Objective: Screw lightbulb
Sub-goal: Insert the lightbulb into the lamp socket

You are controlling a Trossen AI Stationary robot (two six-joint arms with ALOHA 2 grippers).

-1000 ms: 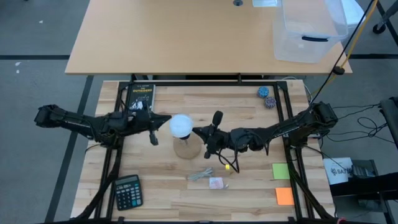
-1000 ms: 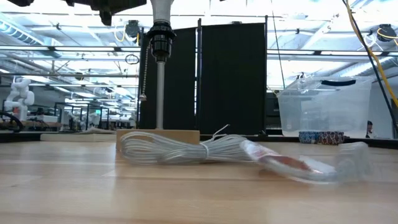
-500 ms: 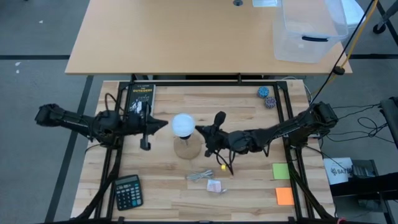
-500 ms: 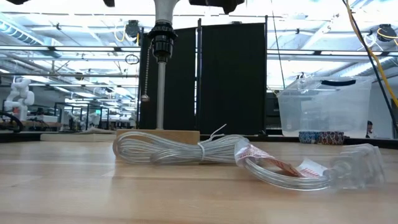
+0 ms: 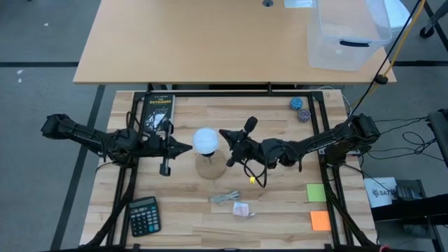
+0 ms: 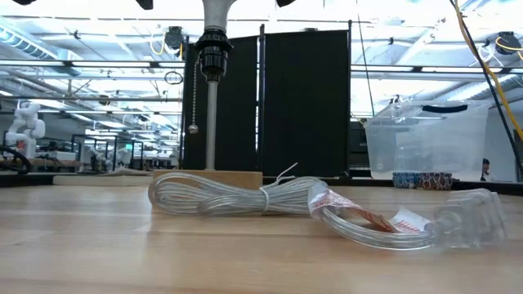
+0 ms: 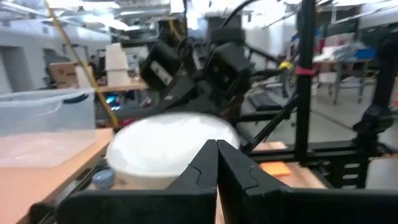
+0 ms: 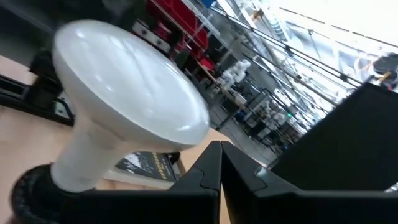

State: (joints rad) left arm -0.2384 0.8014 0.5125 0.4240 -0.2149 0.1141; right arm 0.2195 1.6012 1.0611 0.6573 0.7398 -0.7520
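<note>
Lightbulb (image 5: 204, 140) sits upright in the black socket (image 6: 212, 51) at the top of a lamp stand, its white dome facing up at the middle of the tabletop (image 5: 280, 203). The right wrist view shows the neck of the bulb going down into the dark socket collar, so the bulb appears seated; how tightly it is threaded cannot be told. No light shows in it.

The left end effector (image 5: 183, 146) points at the bulb from just beside it, fingers clenched together on nothing. The right end effector (image 5: 224, 135) is on the opposite side, also just beside the bulb, also clenched and empty. Neither touches the bulb as far as the overhead view shows.

Judged from this, the screwing step looks done or nearly done: the bulb stands in the socket unsupported and both arms are free of it. What may remain is a last tightening turn, or pulling the bead chain (image 6: 193, 98) that hangs from the socket to test the lamp.

Below, the metal post rises from a wooden base (image 6: 207, 178). In front of the base lies a coiled clear cord (image 6: 237, 196) ending in a plug (image 6: 470, 219). Farther out on the tabletop are a calculator (image 5: 144, 215), a dark book (image 5: 157, 109) and two sticky notes (image 5: 317, 192).
</note>
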